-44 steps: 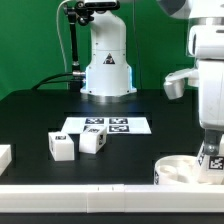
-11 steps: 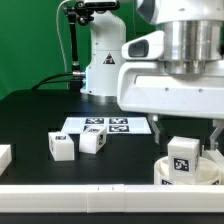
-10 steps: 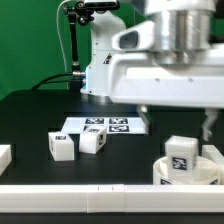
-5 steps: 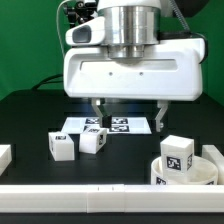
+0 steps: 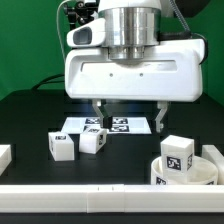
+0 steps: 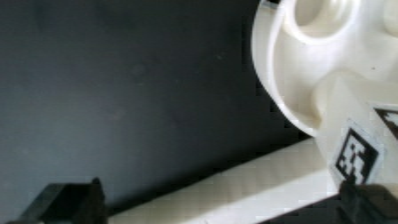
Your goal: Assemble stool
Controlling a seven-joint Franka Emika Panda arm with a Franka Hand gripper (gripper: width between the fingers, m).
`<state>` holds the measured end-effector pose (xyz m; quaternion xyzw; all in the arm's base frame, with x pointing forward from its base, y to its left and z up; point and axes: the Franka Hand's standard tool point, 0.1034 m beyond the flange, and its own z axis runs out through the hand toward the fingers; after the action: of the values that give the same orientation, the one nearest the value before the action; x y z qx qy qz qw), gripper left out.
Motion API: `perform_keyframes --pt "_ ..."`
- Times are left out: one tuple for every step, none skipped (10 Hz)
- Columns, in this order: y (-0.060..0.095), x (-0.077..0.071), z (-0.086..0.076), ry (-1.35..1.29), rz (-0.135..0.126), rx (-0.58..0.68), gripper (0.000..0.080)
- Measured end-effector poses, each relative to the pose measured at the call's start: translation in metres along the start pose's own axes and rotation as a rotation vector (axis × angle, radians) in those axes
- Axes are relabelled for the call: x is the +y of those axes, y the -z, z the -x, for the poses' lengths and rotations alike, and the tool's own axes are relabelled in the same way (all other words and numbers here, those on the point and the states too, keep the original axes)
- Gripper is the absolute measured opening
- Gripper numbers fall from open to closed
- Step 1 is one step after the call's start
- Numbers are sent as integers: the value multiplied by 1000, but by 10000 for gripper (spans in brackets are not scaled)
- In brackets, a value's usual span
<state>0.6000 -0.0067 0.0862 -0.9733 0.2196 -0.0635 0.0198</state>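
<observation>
The round white seat (image 5: 208,172) lies at the front of the exterior view's right. A tagged white leg (image 5: 178,153) stands upright on it. Two more tagged legs (image 5: 62,147) (image 5: 92,141) lie on the black table to the exterior view's left. My gripper (image 5: 130,118) hangs open and empty above the table middle, left of the seat, with its fingers (image 5: 98,110) wide apart. In the wrist view the seat (image 6: 320,60) and the tagged leg (image 6: 365,150) lie off to one side of the open gripper (image 6: 222,205).
The marker board (image 5: 110,124) lies flat behind the gripper. A plain white bar (image 5: 4,157) sits at the exterior view's far left. A white rail (image 5: 90,196) runs along the table's front edge and also crosses the wrist view (image 6: 231,180). The robot base (image 5: 105,70) stands at the back.
The gripper has let go of the leg on the seat, risen and moved to the exterior view's left. In the last half second it has moved only slightly.
</observation>
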Motion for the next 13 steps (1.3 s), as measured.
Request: perform_keyframes --pt "-2 12 7 13 4 -7 649" --pt "-2 29 13 36 9 -20 649" --pt "-3 50 17 62 17 -31 649" --pt "-5 70 17 68 18 -40 649" --pt "-6 78 16 63 18 -41 649" --pt "-6 75 17 67 17 -41 649" --pt "-6 75 17 68 17 -42 649" --pt "-6 75 18 68 17 -42 649" --pt "-7 77 18 56 15 -47 649" --pt "-12 83 23 -2 2 -63 649" --pt "-18 92 37 -27 -1 -91 649" --pt "-26 102 55 -54 -6 -126 649" --pt "-26 102 57 -55 -6 -145 649"
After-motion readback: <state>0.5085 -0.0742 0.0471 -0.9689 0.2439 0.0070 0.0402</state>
